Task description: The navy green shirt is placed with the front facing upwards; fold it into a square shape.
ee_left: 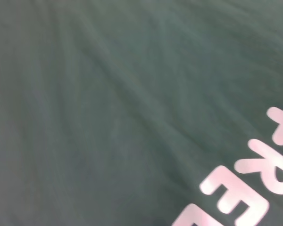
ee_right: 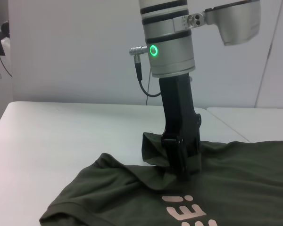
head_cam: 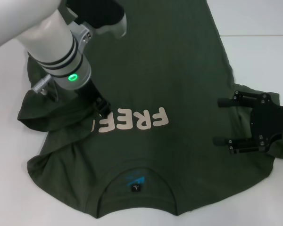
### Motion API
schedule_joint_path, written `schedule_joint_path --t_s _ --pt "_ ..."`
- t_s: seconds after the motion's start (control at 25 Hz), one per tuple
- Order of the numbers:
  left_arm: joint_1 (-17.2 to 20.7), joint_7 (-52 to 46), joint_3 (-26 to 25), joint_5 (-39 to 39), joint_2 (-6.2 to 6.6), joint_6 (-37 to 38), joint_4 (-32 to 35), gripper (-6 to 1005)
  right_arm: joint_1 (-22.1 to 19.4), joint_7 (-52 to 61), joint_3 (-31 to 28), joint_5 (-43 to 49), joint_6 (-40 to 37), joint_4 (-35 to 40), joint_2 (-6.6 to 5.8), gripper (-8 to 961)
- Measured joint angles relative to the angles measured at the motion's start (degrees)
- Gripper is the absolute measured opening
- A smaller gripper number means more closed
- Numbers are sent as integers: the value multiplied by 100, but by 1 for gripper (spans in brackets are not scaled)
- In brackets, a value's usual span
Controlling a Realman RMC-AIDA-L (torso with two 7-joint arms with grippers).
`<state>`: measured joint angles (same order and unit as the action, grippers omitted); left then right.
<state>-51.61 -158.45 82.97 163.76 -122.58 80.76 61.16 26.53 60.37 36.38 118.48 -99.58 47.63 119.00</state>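
The left tool (head_cam: 100, 109) covers the end of the lettering (head_cam: 134, 120) on the navy green shirt (head_cam: 170, 70); its fingertips sink into bunched cloth. The shirt's hem runs past the head view's top edge.

**Shirt spread, two grippers on it**

The navy green shirt (head_cam: 179, 80) lies face up on the white counter (head_cam: 259, 42), collar nearest the camera (cream lettering reads upside down). The left gripper (head_cam: 100, 109) presses into bunched cloth at the lettering's left end. The right gripper (head_cam: 226, 121), jaws apart, rests over the right sleeve.
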Motion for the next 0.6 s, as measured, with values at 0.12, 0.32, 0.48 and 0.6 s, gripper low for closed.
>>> schedule_joint_path --t_s 0.12,0.32,0.48,0.6 --pt "1 75 37 -1 -84 129 64 454 0 -28 0 0 0 0 0 915" --pt "54 105 304 2 -130 319 341 619 -4 -31 0 0 -13 0 0 915" --pt "24 64 598 12 -72 568 406 708 -21 -34 -4 0 -40 0 1 915" --pt "-18 20 606 15 22 765 391 776 -29 -40 -9 0 -43 0 9 915"
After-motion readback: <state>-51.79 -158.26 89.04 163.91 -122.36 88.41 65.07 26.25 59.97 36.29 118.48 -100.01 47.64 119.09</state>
